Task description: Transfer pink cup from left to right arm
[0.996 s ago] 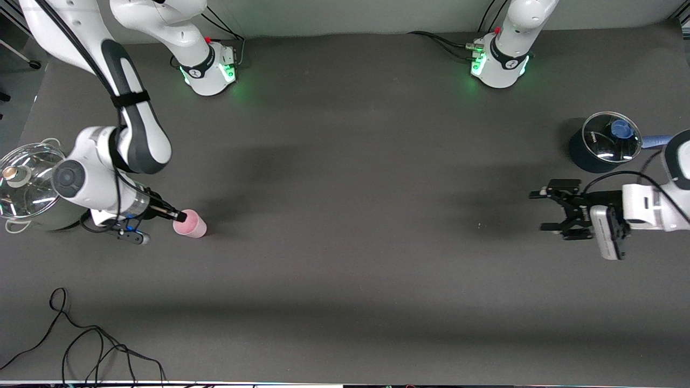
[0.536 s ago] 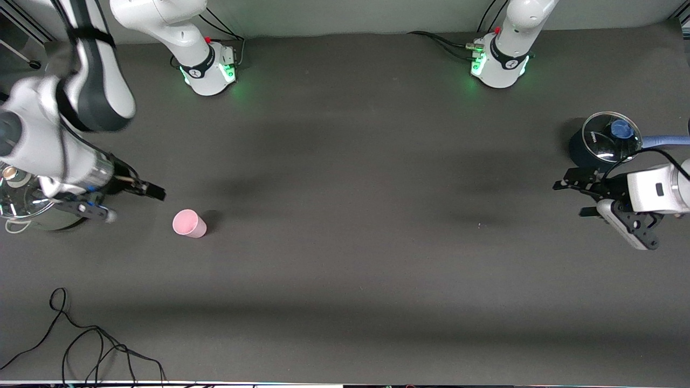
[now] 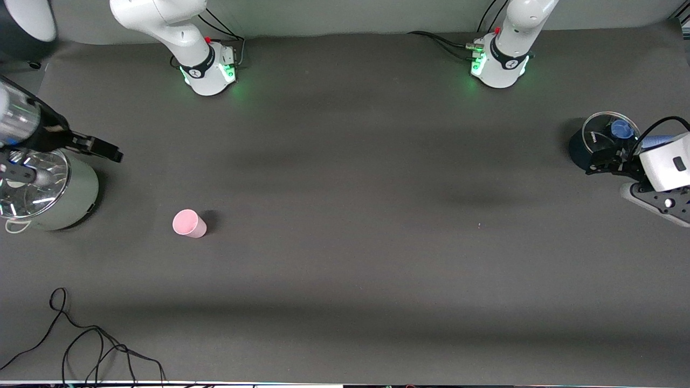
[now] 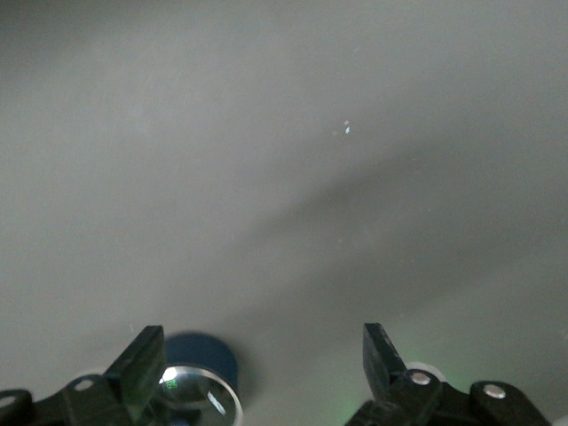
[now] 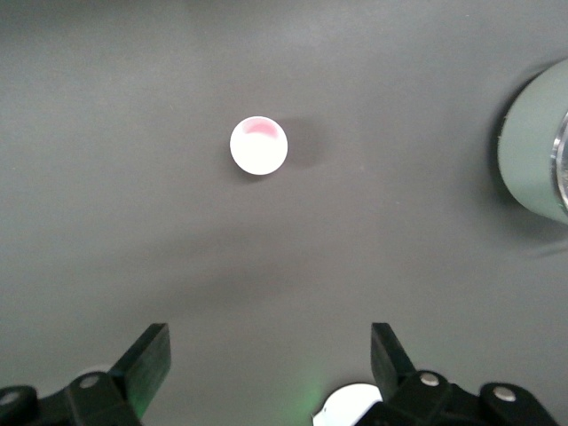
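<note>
The pink cup (image 3: 189, 223) stands upright and alone on the dark table, toward the right arm's end. It also shows in the right wrist view (image 5: 258, 145), seen from above, well clear of the fingers. My right gripper (image 3: 110, 153) is open and empty, up in the air over the table beside a pale-green pot; in its wrist view (image 5: 268, 346) the jaws stand wide apart. My left gripper (image 3: 606, 161) is open and empty by a dark blue pot at the left arm's end; its wrist view (image 4: 262, 346) shows nothing between the jaws.
A pale-green pot (image 3: 59, 199) with a glass lid stands at the right arm's end, also in the right wrist view (image 5: 532, 151). A dark blue pot (image 3: 585, 148) with a glass lid stands at the left arm's end, also in the left wrist view (image 4: 200, 359). A black cable (image 3: 81, 345) lies at the near corner.
My right gripper has let go of the pink cup and pulled up and away toward the pale-green pot. My left gripper has drawn back toward the blue pot. The cup has not moved.
</note>
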Robot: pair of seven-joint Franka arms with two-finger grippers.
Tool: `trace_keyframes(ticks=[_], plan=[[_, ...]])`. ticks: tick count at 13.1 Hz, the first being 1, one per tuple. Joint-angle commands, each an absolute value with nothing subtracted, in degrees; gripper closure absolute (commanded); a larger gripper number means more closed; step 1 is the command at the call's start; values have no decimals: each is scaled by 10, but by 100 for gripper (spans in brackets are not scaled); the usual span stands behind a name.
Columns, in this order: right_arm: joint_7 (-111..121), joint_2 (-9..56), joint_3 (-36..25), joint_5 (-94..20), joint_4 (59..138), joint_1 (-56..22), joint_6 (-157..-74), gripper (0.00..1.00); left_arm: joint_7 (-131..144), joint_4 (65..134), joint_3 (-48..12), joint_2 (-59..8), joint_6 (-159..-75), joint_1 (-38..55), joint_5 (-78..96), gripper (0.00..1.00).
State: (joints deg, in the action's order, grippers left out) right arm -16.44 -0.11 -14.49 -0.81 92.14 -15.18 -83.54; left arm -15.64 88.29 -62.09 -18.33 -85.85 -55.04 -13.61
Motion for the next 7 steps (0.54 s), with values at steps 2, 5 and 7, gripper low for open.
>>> trace_keyframes(ticks=[2,5,7], plan=[[-126,13,-147,10,892,-156,-816,0,-102,868,-613,-118,-825,-554,-142,1],[-116,18,-146,11,892,-157,-825,0,-101,875,-610,-71,-833,-555,-136,1],[-116,14,-146,11,896,-159,-823,0,-84,876,-611,-57,-834,-554,-126,0]])
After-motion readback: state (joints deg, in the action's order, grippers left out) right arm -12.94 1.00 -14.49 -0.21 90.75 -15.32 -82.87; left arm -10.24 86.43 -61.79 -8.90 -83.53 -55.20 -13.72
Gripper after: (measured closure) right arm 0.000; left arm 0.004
